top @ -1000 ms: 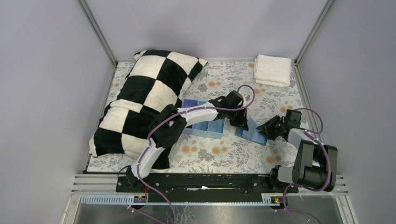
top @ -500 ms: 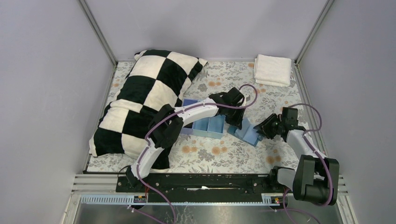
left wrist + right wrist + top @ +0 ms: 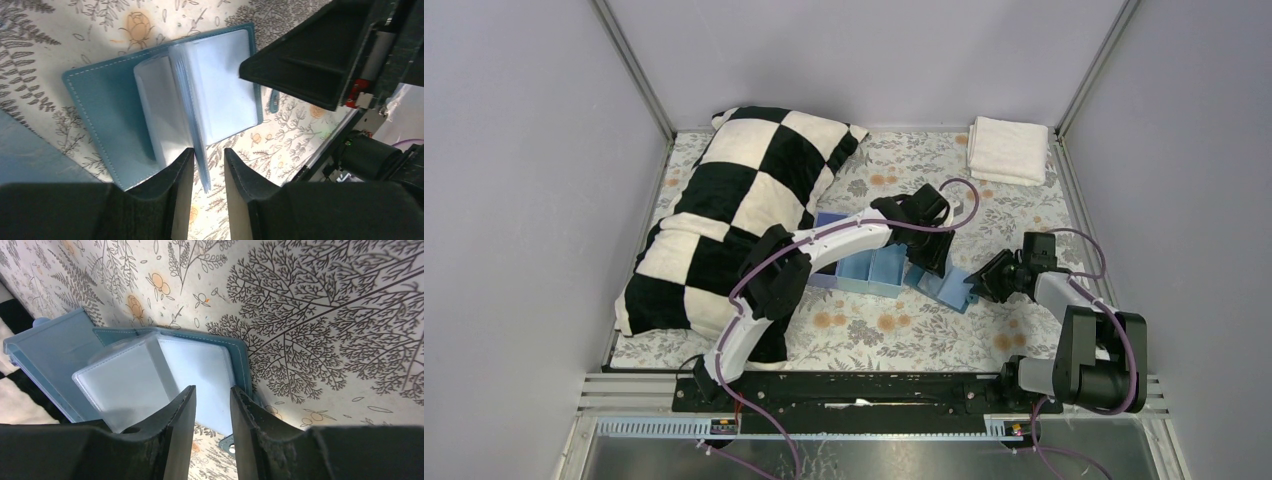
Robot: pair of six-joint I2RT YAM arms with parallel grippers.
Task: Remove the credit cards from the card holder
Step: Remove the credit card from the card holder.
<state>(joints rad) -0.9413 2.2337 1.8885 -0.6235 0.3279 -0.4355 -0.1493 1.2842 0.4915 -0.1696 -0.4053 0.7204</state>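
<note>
The card holder (image 3: 948, 290) lies open on the flowered cloth, right of the tray. In the left wrist view its blue cover (image 3: 100, 100) is flat and a stack of clear sleeves (image 3: 220, 85) stands up from the spine. My left gripper (image 3: 209, 150) is open, with the sleeves' lower edges in the gap beside its left finger. My right gripper (image 3: 213, 387) is open over the holder's right page (image 3: 210, 360), with a raised sleeve (image 3: 125, 385) to its left. No dark credit cards show in any view.
A blue three-compartment tray (image 3: 864, 268) sits just left of the holder. A black-and-white checkered pillow (image 3: 734, 215) fills the left side. A folded white towel (image 3: 1007, 150) lies at the back right corner. Grey walls close in the cloth on three sides.
My right gripper has stayed over the card holder. The holder has slid a little left toward the tray. My left gripper has stayed at the holder's sleeves.
</note>
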